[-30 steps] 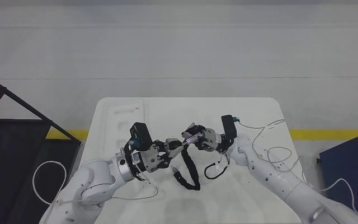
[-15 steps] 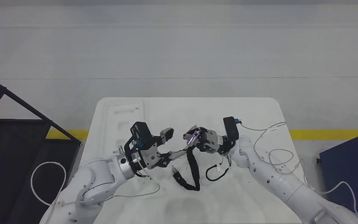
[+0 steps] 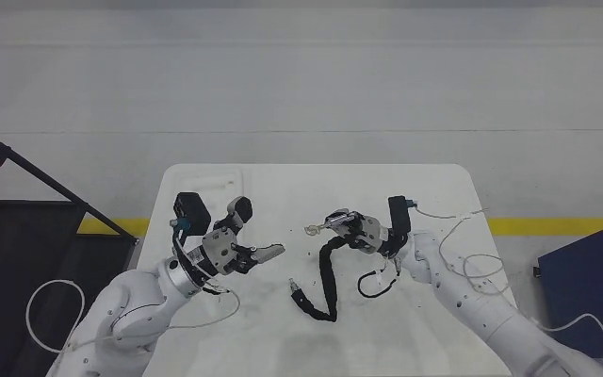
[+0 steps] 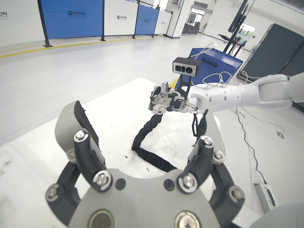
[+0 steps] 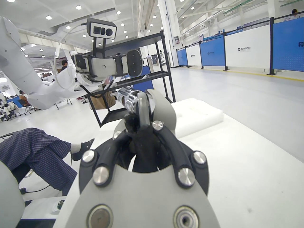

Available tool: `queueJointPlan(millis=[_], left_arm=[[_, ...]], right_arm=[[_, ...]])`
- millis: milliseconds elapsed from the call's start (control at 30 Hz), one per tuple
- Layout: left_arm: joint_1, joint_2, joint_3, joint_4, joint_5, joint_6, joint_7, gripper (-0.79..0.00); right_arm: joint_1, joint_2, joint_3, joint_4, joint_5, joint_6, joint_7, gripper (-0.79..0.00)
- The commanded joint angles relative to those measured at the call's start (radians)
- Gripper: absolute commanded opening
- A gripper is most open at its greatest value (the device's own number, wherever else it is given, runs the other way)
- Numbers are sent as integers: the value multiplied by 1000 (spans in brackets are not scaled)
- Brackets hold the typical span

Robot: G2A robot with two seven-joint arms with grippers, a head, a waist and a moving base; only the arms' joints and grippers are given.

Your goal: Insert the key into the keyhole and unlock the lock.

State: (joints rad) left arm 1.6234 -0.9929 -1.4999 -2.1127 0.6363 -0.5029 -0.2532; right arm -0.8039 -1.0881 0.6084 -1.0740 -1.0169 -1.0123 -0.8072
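Open gap between left gripper (image 3: 255, 231) and lock (image 3: 335, 222), black cable (image 3: 326, 281) on table (image 3: 283, 188) beneath.

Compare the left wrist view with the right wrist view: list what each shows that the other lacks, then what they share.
Left wrist view's extras: the key hanging below the lock's end, and the cable's run across the table. Right wrist view's extra: a black rack behind the left gripper. Shared: the lock clamped in the right gripper, the open left gripper, the cable and the white table.
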Motion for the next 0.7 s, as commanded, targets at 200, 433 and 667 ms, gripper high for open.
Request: queueJointPlan(millis=[200,433,667], left_arm=[[78,1,-148,-6,-290,1,29,0],[111,0,-195,-7,-409,4,31,0],[111,0,-195,-7,-409,4,31,0]], right_arm=[[63,-12,45,102,-40,51,130,-785],[125,-81,10,210,145,129,382,-785],[165,-163,-32,356,305,257,606,-785]])
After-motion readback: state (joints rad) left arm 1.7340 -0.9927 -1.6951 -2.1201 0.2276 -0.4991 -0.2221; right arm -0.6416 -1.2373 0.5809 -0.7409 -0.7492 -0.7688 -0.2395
